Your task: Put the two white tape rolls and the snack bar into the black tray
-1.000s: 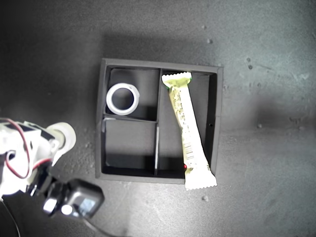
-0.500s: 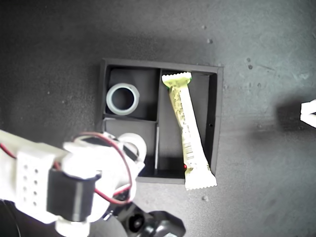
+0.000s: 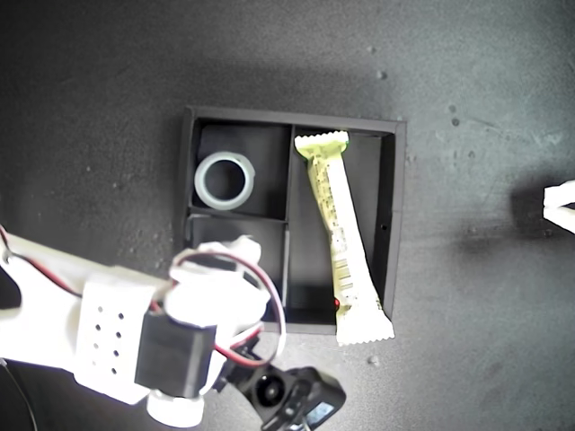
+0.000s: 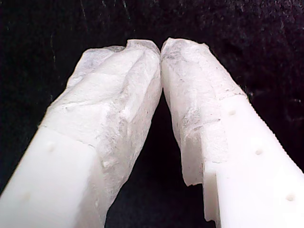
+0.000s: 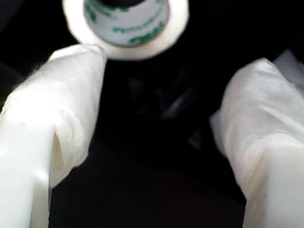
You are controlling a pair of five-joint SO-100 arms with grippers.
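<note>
The black tray (image 3: 186, 162) lies in the middle of the exterior view. One white tape roll (image 3: 224, 180) sits in its upper-left compartment. The snack bar (image 3: 340, 233) lies slanted in the long compartment, its lower end sticking out over the tray's rim. My second arm (image 3: 117, 332) reaches in from the exterior view's lower left and covers the lower-left compartment. My second gripper (image 5: 173, 71) is open. The other white tape roll (image 5: 126, 23), with green print inside, lies just past one fingertip (image 5: 78, 71). A white edge of it (image 3: 241, 244) shows above the arm. My first gripper (image 4: 160, 45) is shut on nothing above a dark surface.
A white piece of another arm (image 3: 561, 206) pokes in at the exterior view's right edge and casts a shadow on the dark grey table (image 3: 467, 108). A black camera housing (image 3: 292, 400) hangs under my second arm, below the tray.
My second arm swung from the exterior view's left edge over the tray's lower-left compartment, bringing the tape roll with it. The white arm piece appeared at the right edge.
</note>
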